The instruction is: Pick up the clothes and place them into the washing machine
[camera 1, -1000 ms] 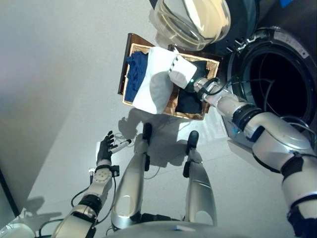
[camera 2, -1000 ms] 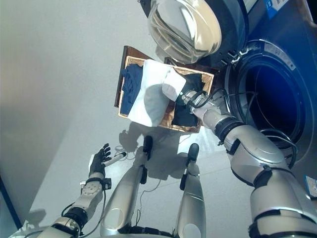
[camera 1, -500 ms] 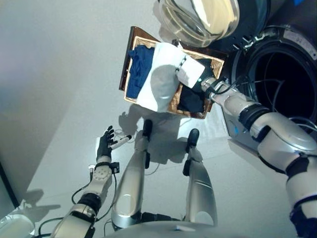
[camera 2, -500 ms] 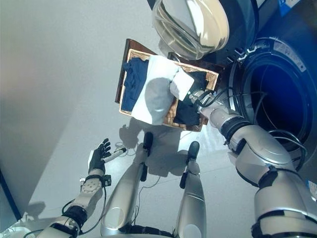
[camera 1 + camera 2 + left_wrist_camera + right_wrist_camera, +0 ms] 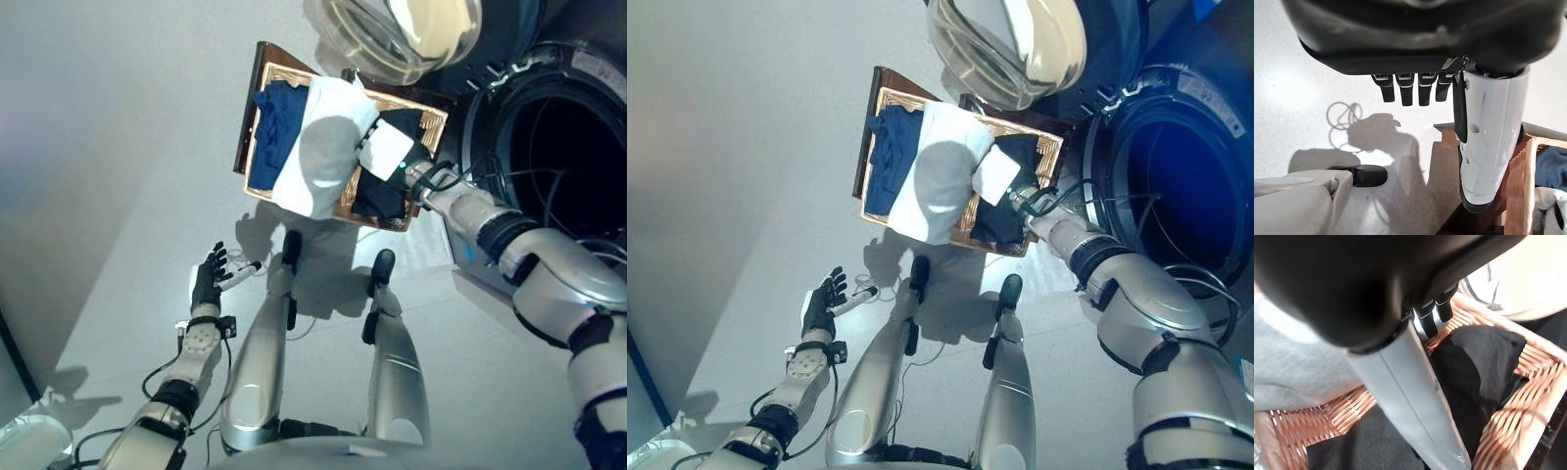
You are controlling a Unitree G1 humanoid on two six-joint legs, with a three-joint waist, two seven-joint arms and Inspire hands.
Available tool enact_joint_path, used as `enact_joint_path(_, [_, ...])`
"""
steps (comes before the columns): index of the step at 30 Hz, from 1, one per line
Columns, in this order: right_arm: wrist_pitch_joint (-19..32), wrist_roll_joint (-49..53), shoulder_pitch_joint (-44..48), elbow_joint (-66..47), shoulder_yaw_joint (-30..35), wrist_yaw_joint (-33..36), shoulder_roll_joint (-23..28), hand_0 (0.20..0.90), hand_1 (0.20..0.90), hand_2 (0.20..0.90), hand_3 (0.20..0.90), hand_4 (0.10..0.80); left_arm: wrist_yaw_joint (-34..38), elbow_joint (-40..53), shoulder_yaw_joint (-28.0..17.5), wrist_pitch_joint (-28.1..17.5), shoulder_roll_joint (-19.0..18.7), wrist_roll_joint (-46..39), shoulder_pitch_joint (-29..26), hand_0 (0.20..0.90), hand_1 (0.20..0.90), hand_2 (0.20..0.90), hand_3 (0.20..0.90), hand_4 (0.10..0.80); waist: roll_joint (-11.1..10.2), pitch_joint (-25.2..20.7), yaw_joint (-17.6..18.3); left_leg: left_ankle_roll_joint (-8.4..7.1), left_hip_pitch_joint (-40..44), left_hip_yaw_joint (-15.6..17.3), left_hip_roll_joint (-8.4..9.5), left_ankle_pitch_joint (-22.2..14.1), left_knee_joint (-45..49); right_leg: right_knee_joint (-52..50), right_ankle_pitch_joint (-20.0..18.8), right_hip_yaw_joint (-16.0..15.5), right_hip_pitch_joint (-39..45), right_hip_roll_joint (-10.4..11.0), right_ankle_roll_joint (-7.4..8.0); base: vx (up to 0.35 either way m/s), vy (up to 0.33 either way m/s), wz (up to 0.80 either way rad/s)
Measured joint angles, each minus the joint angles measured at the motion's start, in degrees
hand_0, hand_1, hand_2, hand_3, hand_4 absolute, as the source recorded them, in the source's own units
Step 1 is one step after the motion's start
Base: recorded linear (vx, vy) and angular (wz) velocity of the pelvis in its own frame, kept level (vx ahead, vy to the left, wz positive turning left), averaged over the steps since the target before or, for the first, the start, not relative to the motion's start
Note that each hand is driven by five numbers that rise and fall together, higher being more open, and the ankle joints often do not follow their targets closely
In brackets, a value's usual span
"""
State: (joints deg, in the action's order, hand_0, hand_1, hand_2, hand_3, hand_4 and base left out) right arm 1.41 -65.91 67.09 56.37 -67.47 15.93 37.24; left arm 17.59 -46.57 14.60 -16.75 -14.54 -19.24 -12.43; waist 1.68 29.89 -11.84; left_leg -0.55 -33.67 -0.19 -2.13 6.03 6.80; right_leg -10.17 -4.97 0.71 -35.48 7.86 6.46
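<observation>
One hand, the right hand (image 5: pixel 389 155), hovers over the basket (image 5: pixel 254 119), fingers apparently straight; black clothes (image 5: pixel 1469 377) lie just beneath, at six o'clock.

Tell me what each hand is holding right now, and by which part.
Nothing. The right hand hovers open over the black garment in the wicker basket; the left hand hangs open over the floor.

We see a basket (image 5: pixel 1528 396) of woven wicker, ribbed and rough, tan in colour. In it lie soft matt cloths: a black one (image 5: pixel 1474 372), a white one (image 5: pixel 323 147) and a blue one (image 5: pixel 276 132). The washer door (image 5: pixel 411 34) looks like glossy clear glass. The floor (image 5: pixel 118 196) is smooth, pale and faintly shiny. Our thumb cover (image 5: pixel 1488 142) is smooth white plastic.
</observation>
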Motion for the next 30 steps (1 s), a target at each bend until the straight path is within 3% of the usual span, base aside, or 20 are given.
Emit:
enact_joint_path(14, [-0.1,2.0,1.0,0.7,0.6,-0.5,0.3,0.900,0.900,0.900,0.900,0.800,-0.1,6.5,0.0,-0.2,-2.2,-1.5,0.6,0.900,0.900,0.900,0.900,0.800,0.6,0.4,-0.6,-0.39,-4.1,-1.2,-0.10,0.8,0.0,-0.9,0.1,-1.0,-4.0,-0.1,-0.12,-0.006,-0.006,0.04])
enact_joint_path(30, [0.0,4.9,5.5,0.7,2.4,4.3,2.5,0.900,0.900,0.900,0.900,0.800,0.0,13.4,-1.0,-1.4,-4.7,-1.7,2.5,0.900,0.900,0.900,0.900,0.800,0.7,0.4,-1.6,-2.85,-10.6,-3.4,-0.04,2.5,0.2,-5.7,1.5,-2.3,-11.7,0.0,-1.15,-0.011,0.005,0.06])
